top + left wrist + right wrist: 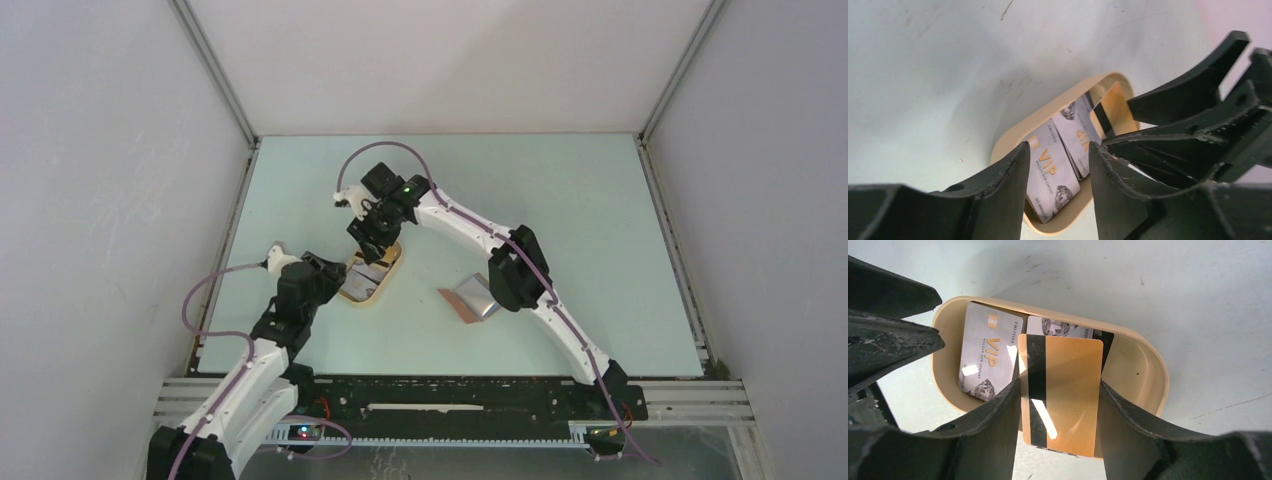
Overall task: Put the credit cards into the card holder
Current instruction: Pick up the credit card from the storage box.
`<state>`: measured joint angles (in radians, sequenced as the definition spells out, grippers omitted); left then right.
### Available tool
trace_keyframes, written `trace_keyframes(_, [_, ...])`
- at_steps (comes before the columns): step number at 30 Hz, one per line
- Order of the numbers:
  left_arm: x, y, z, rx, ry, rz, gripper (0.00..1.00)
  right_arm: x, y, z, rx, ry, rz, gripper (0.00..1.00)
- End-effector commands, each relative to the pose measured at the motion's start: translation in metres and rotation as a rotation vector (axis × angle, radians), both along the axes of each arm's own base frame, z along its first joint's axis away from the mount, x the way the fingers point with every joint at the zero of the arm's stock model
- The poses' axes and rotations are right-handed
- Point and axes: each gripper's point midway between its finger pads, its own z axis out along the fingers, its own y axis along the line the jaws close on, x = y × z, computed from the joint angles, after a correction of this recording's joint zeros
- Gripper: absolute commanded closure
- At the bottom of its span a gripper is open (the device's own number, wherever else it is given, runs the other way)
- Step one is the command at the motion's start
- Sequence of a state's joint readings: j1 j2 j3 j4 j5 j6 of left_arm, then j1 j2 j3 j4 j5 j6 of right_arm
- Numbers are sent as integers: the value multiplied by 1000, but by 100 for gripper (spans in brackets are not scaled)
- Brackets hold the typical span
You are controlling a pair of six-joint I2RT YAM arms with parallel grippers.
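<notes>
An orange-yellow credit card [1068, 390] with a dark stripe stands between the fingers of my right gripper [1058, 384], which is shut on its two long edges just above the tan oval tray [1148, 370]. In the tray lie a white VIP card [985, 357], a second white card [1058, 329] and a dark card edge [1107, 347]. My left gripper [1058, 160] hovers open at the tray's near end, over the VIP card [1053, 170], holding nothing. The reddish-brown card holder [466, 301] lies open on the table to the right, partly behind the right arm.
The two grippers are close together over the tray [372, 288]; the right gripper's fingers [1198, 100] fill the right side of the left wrist view. White walls enclose the pale green table on three sides.
</notes>
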<state>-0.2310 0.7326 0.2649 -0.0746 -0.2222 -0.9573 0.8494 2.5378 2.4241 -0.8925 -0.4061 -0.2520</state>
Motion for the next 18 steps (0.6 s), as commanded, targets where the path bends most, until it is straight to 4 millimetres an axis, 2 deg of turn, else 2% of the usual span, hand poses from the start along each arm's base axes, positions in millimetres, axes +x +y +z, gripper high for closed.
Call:
trace_keyframes(1, [2, -4, 13, 1, -93, -45, 47, -5, 2, 45, 102, 36, 10, 55])
trace_keyframes(7, [4, -19, 33, 3, -169, -153, 37, -8, 1, 54, 160, 116, 16, 55])
trace_keyframes(10, [7, -29, 35, -23, -173, -202, 33, -11, 1, 58, 189, 158, 27, 55])
trace_keyframes(14, [14, -43, 38, -72, -166, -260, 33, -16, 2, 63, 222, 199, 50, 56])
trace_keyframes(18, [21, -43, 39, -93, -177, -267, 35, -18, 2, 65, 237, 221, 61, 56])
